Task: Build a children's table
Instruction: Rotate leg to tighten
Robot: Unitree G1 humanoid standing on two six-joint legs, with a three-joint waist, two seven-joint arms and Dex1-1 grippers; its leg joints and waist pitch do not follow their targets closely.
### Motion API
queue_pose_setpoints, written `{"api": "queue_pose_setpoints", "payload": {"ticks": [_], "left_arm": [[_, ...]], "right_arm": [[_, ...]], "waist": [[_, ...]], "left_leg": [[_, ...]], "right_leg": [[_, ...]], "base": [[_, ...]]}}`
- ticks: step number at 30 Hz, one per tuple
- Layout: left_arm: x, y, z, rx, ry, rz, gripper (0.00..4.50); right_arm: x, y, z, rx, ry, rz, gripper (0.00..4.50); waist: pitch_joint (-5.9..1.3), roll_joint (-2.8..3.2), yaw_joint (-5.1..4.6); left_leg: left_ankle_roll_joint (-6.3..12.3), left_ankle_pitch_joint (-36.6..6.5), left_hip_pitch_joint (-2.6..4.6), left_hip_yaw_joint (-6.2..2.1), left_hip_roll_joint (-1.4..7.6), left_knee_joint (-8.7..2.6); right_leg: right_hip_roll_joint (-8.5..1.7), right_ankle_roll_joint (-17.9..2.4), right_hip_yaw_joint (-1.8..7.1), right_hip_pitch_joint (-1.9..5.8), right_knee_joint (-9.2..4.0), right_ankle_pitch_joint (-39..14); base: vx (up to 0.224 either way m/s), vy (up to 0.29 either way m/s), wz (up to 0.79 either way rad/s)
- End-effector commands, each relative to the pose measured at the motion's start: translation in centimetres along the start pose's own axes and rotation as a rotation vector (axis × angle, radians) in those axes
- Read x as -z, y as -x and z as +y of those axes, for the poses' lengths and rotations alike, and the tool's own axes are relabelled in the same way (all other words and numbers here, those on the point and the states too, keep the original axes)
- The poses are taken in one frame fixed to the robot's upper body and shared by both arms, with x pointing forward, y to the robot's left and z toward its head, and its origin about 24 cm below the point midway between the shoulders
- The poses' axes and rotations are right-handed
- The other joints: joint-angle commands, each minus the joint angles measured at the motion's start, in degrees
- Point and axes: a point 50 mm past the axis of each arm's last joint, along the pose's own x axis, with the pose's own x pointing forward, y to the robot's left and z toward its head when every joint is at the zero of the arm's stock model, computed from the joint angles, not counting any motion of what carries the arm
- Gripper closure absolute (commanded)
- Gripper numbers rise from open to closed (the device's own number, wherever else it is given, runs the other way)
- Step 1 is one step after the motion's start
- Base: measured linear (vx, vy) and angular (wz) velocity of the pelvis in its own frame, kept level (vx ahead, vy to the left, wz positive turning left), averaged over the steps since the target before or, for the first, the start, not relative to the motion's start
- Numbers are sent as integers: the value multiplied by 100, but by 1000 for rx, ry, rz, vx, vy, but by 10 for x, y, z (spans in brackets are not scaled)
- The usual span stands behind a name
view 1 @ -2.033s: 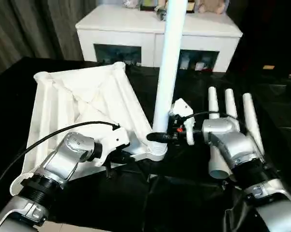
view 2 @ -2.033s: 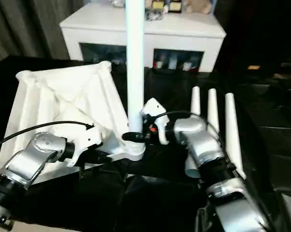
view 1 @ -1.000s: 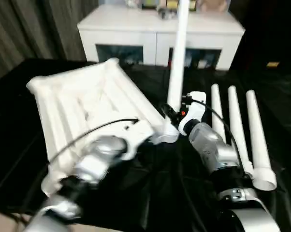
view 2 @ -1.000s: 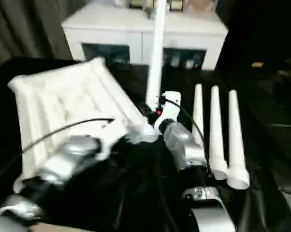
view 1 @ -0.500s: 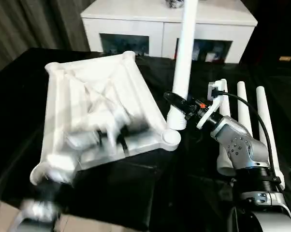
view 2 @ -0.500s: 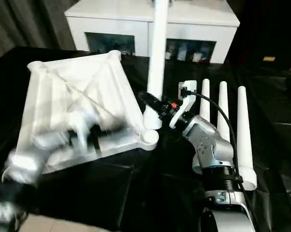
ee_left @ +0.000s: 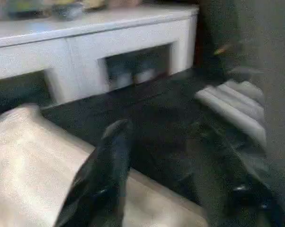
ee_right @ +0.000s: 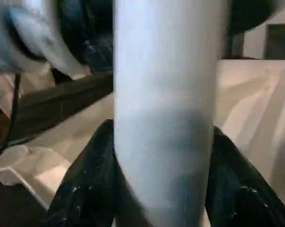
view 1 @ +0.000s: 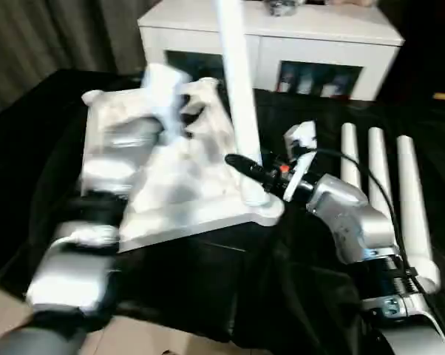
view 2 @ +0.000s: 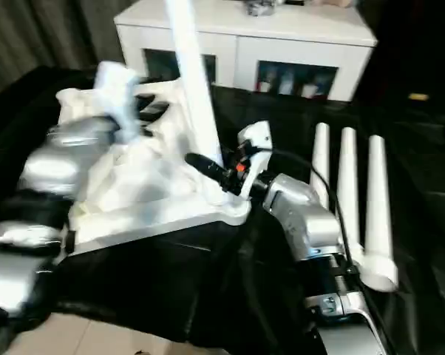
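**One leg gripped upright at the tabletop's corner**

Black cloth (view 1: 208, 288) covers the work surface, and a white cabinet (view 1: 333, 44) with dark glass doors stands at the far side. On the cloth lies the upturned tabletop (view 1: 185, 185), its ribbed underside facing up. Much of its left half is hidden behind the left arm, which is a smeared silver blur, so the ribs there are hard to read.

The right gripper (view 1: 246, 167) is clamped on a leg (view 1: 237, 111) that stands upright at the tabletop's near right corner. The leg's upper end is cut off by the picture's top edge. Whether its foot sits in the corner socket cannot be made out. The right wrist view gives what the head views lack: a black finger (ee_right: 93, 189) pressed against each side of the tube.

Three spare legs (view 1: 374, 177) lie side by side on the cloth to the right.

The left gripper (ee_left: 152, 156) hangs over the tabletop's far edge, fingers apart and holding nothing; one finger (ee_left: 109, 165) is sharp, the other a dim shape.
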Motion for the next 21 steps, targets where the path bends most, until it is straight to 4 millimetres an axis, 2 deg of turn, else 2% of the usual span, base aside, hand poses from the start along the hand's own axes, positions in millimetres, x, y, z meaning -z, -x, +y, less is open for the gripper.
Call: {"api": "queue_pose_setpoints", "payload": {"ticks": [1, 3, 5, 7, 10, 12, 13, 15, 17, 18, 19, 20, 21], "left_arm": [[-32, -9, -25, 132, 15, -96, 205], [-37, -9, -33, 161, 29, -116, 193], [-39, -12, -41, 196, 34, -122, 168], [-37, -13, -43, 198, 24, -112, 164], [-33, -12, -35, 143, 3, -94, 140], [-29, -4, -15, 46, -45, -77, 130], [-29, -4, -15, 46, -45, -77, 124], [-22, 14, 10, -54, -130, -42, 105], [-17, 22, 17, -59, -171, -19, 83], [-4, 37, 24, -24, -232, 41, 79], [4, 43, 23, 37, -256, 73, 75], [24, 56, 18, 166, -286, 146, 73], [24, 56, 18, 166, -286, 146, 71]], "right_arm": [[4, -1, -2, 32, 22, 41, 265], [5, 1, -5, 54, 28, 49, 265], [6, 2, -8, 70, 26, 53, 265], [7, 2, -8, 76, 26, 54, 265], [6, 2, -9, 81, 32, 51, 265], [4, 2, -10, 83, 37, 50, 265], [4, 2, -10, 83, 37, 50, 265], [1, 6, -14, 71, 50, 66, 265], [1, 8, -14, 53, 54, 84, 265], [1, 11, -16, 14, 66, 125, 265], [1, 13, -17, -4, 68, 144, 265], [0, 17, -20, -20, 70, 177, 265], [0, 17, -20, -20, 70, 177, 265]], "waist": [[-470, -34, 19], [-450, -49, 11], [-429, -35, -11], [-419, -25, -30], [-408, -16, -65], [-403, -8, -71], [-404, -10, -78], [-418, -16, -73], [-422, -6, -95], [-430, -35, -87], [-423, -60, -97], [-418, -10, -91], [-431, -33, -97]], "left_leg": [[532, 381, 76, -30, 142, -262], [614, 176, 66, -31, 144, -272], [615, -20, 74, -29, 154, -284], [575, -155, 84, -34, 155, -298], [478, -301, 94, -42, 162, -322], [446, -368, 100, -49, 158, -330], [430, -399, 100, -47, 158, -331], [413, -333, 99, -56, 157, -330], [427, -299, 89, -62, 157, -329], [435, -240, 106, -65, 159, -322], [459, -189, 80, -66, 157, -331], [444, -199, 109, -42, 160, -321], [448, -111, 106, -40, 167, -318]], "right_leg": [[-330, -1890, 204, 445, -160, 2039], [-333, -1881, 193, 453, -200, 1729], [-331, -1856, 195, 446, -239, 1332], [-322, -1802, 195, 445, -269, 1020], [-305, -1747, 189, 441, -298, 760], [-296, -1681, 188, 435, -312, 671], [-300, -1671, 191, 439, -315, 649], [-298, -1663, 189, 441, -290, 752], [-289, -1625, 184, 447, -280, 828], [-287, -1635, 182, 447, -271, 889], [-288, -1634, 182, 465, -261, 896], [-283, -1616, 189, 415, -270, 813], [-282, -1637, 193, 419, -239, 845]], "base": [[0, 0, 0], [0, 0, 0], [0, 0, 0], [0, 0, 0], [0, 0, 0], [0, 0, 0], [0, 0, 0], [0, 0, 0], [0, 0, 0], [0, 0, 0], [0, 0, 0], [0, 0, 0], [0, 0, 0]]}}
